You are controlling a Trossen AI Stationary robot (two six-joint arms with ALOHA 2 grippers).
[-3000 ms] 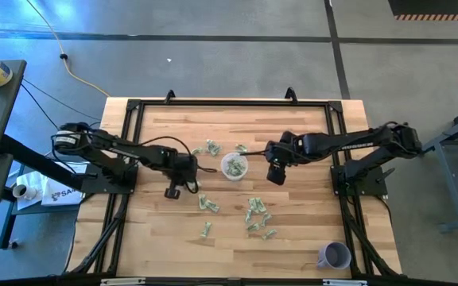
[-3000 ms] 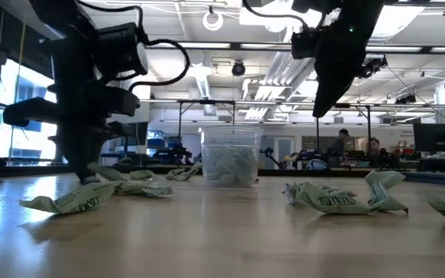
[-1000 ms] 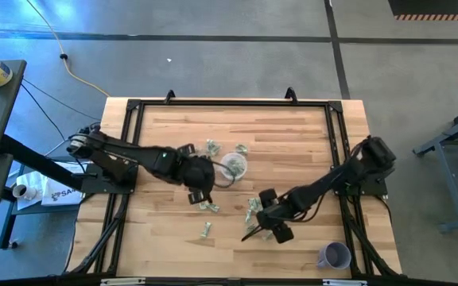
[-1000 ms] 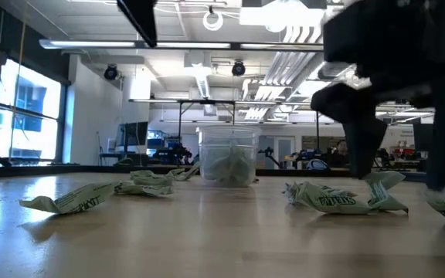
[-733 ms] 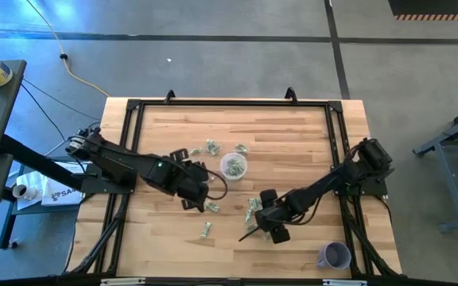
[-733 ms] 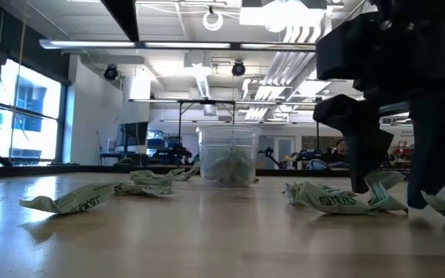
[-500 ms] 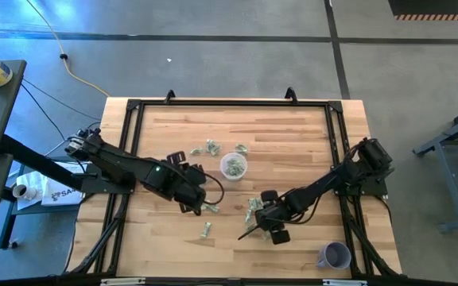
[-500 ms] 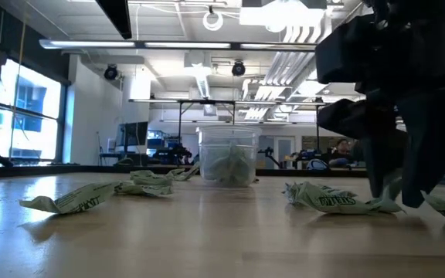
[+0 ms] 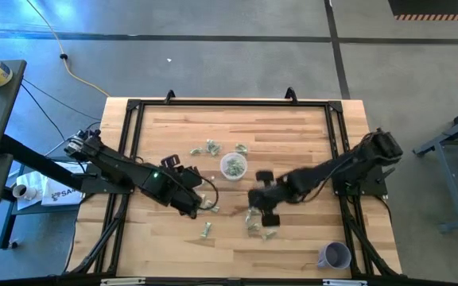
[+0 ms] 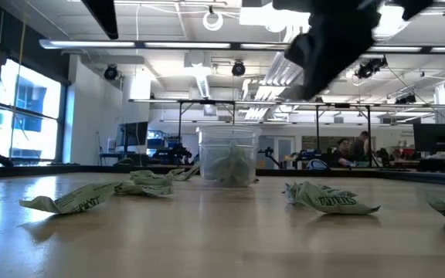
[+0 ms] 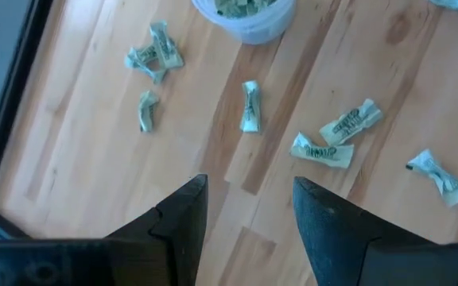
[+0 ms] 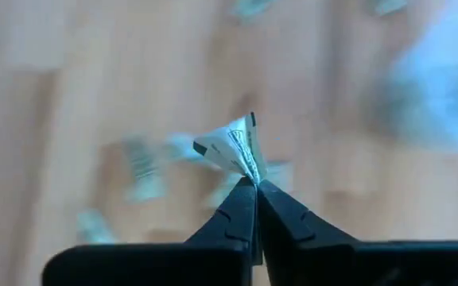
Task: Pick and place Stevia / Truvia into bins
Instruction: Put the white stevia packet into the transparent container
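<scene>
Green-and-white Stevia packets lie scattered flat on the wooden table (image 9: pixel 293 127), some far of the clear cup (image 9: pixel 234 166) and some near it (image 9: pixel 253 223). The cup also holds packets (image 10: pixel 229 164). My right gripper (image 9: pixel 259 205) hovers above the near cluster, shut on one packet (image 12: pixel 233 147). My left gripper (image 11: pixel 249 199) stands open above the table, left of the right one, with nothing between its fingers; loose packets (image 11: pixel 249 107) lie beyond them. My right gripper pinches one end of a crumpled packet (image 12: pixel 247 175) between its two fingertips (image 12: pixel 241 199). The fingers slant downward. The packet sticks out past the tips, lifted clear of the table.
A lavender cup (image 9: pixel 334 255) stands at the near right corner. A black frame (image 9: pixel 229 102) runs around the table's edges. In the low view, packets (image 10: pixel 72 199) (image 10: pixel 331 198) lie left and right in front of the cup.
My right gripper has shut on a packet in the near cluster; the packet is lifted clear. My left gripper has risen and opened partway.
</scene>
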